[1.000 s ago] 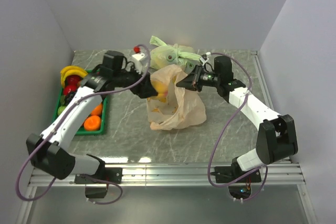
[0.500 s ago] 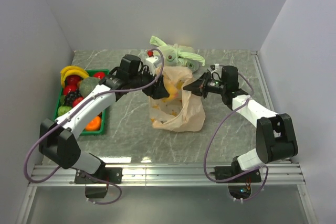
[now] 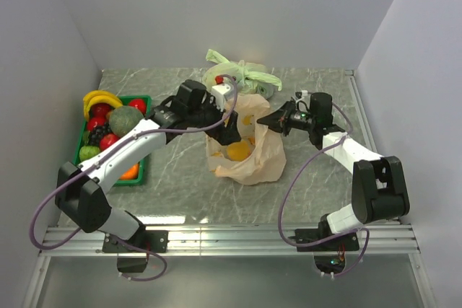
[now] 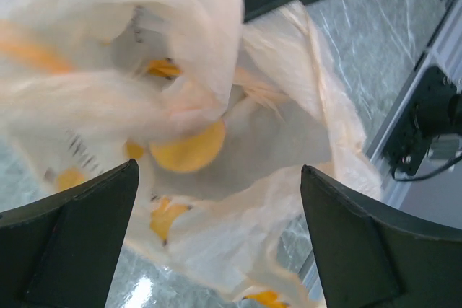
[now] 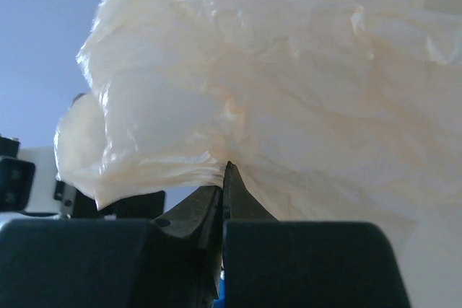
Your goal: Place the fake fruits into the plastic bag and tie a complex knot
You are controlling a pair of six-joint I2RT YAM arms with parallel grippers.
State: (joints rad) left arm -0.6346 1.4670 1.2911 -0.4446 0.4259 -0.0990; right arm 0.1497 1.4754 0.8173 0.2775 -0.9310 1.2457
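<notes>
Centre: plastic bag [image 3: 253,167], mouth up, one orange fruit [image 3: 237,152] inside. Above mouth, left gripper [image 3: 228,130]: fingers spread wide, empty. At bag's 3 o'clock, right gripper [image 5: 224,178] pinches rim. 9 o'clock: tray [image 3: 143,162] holds remaining fake fruits [image 3: 108,117]. Tying not begun.

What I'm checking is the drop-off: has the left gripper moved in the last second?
Yes. The left gripper has moved right, away from the green crate, to over the bag's mouth.
</notes>
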